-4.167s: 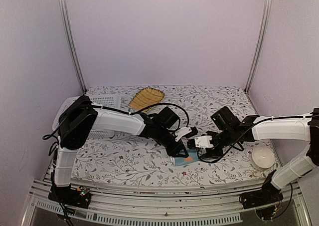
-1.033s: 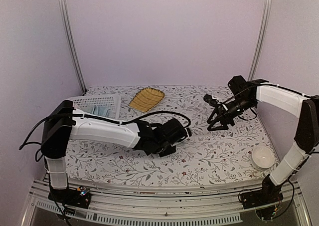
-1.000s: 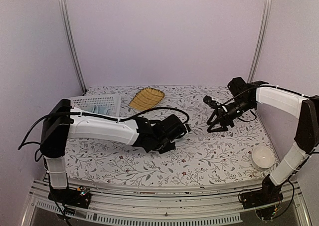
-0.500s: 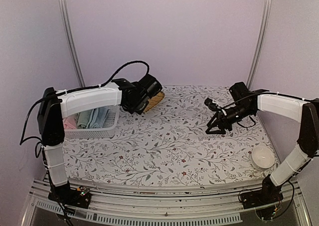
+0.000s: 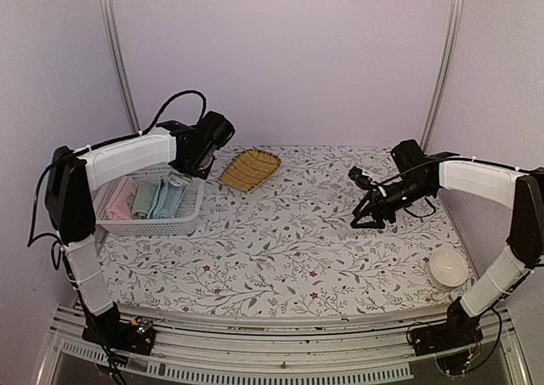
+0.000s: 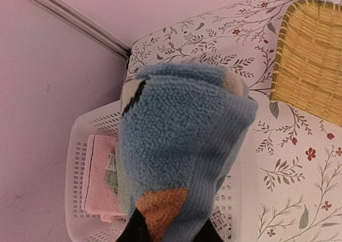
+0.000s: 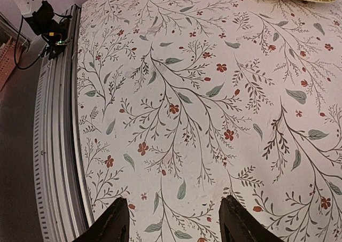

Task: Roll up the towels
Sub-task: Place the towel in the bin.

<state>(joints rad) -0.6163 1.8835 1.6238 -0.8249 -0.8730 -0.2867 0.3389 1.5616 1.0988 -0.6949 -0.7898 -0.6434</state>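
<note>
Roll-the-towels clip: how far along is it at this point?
Done: the printed towel is rolled up, and pink, green and light-blue cloths lie in the white basket. In hand: the left gripper holds that roll above the basket; the right gripper is open and empty. Left: probably just dropping it in; no loose towel shows on the table.

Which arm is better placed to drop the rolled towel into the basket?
Left. The left hand grips the rolled printed towel right above the white basket; the right hand hangs open and empty over the table, on its right side.
</note>
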